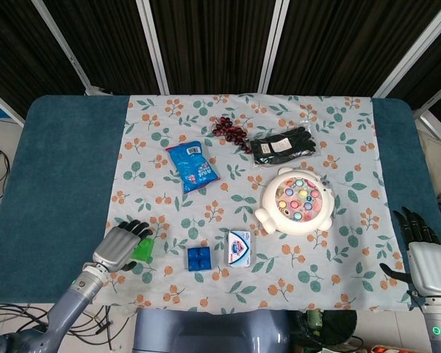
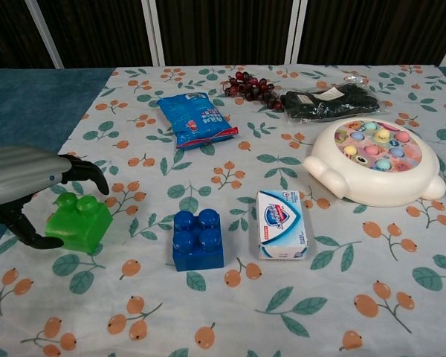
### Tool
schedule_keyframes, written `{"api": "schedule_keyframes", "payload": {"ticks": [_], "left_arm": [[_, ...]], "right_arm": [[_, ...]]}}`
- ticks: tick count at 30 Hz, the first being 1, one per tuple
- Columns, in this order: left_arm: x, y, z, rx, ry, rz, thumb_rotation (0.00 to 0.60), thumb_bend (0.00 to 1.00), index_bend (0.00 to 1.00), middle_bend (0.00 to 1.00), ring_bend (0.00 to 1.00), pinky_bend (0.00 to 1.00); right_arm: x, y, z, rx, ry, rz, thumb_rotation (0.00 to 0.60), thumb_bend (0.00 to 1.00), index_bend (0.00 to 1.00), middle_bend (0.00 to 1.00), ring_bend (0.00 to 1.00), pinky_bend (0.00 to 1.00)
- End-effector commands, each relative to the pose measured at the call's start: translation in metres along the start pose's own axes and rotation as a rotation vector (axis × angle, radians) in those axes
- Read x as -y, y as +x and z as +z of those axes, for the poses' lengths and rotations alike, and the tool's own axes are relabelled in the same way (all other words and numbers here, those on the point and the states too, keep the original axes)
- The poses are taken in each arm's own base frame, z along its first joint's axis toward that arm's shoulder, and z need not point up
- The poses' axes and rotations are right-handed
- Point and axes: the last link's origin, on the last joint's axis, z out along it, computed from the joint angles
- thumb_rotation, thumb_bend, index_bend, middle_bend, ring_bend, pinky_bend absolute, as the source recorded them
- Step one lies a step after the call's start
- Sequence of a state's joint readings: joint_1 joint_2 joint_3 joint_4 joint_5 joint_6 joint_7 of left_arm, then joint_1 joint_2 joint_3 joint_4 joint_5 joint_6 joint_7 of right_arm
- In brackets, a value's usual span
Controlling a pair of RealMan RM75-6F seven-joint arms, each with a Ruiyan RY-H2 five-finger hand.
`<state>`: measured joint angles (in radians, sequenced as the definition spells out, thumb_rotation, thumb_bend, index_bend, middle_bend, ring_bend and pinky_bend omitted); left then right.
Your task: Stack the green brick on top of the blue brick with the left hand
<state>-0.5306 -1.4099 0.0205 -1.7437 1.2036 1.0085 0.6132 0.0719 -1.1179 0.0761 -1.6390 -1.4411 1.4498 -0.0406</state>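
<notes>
The green brick (image 1: 143,250) (image 2: 78,222) stands on the patterned cloth at the near left. My left hand (image 1: 120,246) (image 2: 26,178) is around its left side. Its dark fingers arch over the brick's back and its thumb reaches the front-left corner, and the grip is not closed. The blue brick (image 1: 198,258) (image 2: 198,238) sits a short way right of the green one, studs up, untouched. My right hand (image 1: 425,257) hovers above the table's near right edge with its fingers spread and nothing in it. The chest view does not show it.
A white soap box (image 1: 239,248) (image 2: 281,224) lies just right of the blue brick. Farther back are a white fishing toy (image 1: 295,200), a blue snack bag (image 1: 192,165), dark grapes (image 1: 230,130) and a black glove bundle (image 1: 281,145).
</notes>
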Motion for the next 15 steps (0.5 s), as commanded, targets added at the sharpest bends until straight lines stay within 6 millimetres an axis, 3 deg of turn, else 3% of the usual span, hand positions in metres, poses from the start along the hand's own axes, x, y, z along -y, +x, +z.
{"api": "schedule_keyframes", "payload": {"ticks": [1,15], "left_arm": [[-0.0026,-0.0009,0.0038,0.006,-0.004,0.002,0.6,0.2,0.26,0.19,0.14,0.26],[-0.0075,-0.0068,0.0116,0.014,0.006,0.0,0.6,0.2,0.33,0.27,0.24,0.36]], "right_arm": [[0.0,0.0002,0.0,-0.001,0.0,0.001,0.6,0.1,0.0,0.0,0.0,0.19],[-0.0004,0.0001,0.0002,0.0,-0.001,0.003,0.6,0.1,0.0,0.0,0.0,0.19]]}}
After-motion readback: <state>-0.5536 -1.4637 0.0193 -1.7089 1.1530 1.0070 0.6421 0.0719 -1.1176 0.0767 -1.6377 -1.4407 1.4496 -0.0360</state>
